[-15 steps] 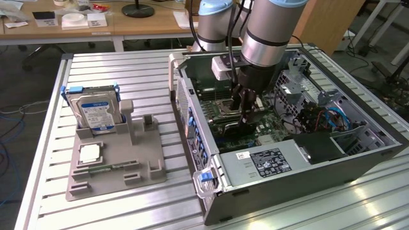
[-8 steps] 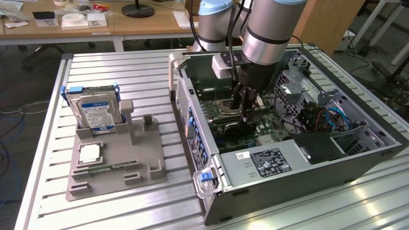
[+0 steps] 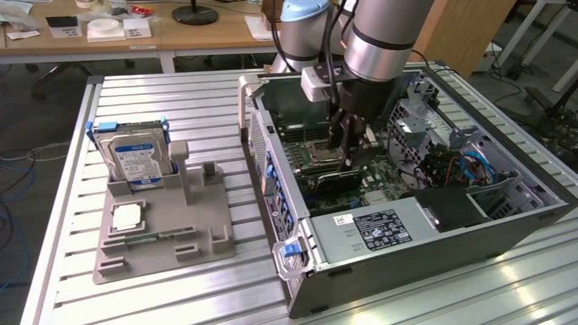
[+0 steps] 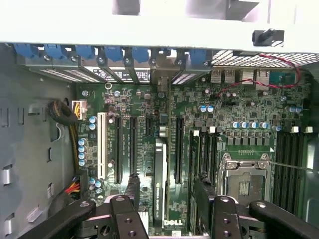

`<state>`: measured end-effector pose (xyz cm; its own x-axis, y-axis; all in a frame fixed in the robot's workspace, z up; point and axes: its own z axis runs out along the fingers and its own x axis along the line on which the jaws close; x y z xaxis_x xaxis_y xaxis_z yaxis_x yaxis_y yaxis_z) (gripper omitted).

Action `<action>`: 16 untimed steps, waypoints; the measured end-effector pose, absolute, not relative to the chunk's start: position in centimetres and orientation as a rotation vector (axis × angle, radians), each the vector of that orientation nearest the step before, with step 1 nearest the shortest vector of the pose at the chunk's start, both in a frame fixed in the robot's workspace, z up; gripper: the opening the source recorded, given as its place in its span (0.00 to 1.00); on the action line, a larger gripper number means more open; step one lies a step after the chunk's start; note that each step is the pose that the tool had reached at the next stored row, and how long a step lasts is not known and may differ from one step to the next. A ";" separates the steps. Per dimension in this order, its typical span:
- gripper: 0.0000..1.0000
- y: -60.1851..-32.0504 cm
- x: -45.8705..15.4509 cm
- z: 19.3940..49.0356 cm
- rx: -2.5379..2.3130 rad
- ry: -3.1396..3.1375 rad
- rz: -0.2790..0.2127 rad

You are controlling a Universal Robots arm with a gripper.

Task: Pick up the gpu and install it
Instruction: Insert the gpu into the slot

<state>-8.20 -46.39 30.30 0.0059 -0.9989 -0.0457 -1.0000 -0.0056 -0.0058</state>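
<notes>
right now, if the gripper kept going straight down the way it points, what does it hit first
Most likely the gpu, standing on edge in its motherboard slot. The open gripper hangs with one finger on each side of the card, so the green board beside it may come first; depth is unclear.

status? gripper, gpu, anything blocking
Gripper open, inside the open PC case, over the motherboard. GPU standing edge-on in its slot between the fingers, not gripped. Nothing blocking.
</notes>
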 end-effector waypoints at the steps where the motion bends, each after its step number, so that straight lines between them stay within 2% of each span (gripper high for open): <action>1: 0.58 -46.4 -8.2 30.4 -2.202 2.189 0.044; 16: 0.58 -46.4 -8.2 32.0 -2.202 2.189 0.044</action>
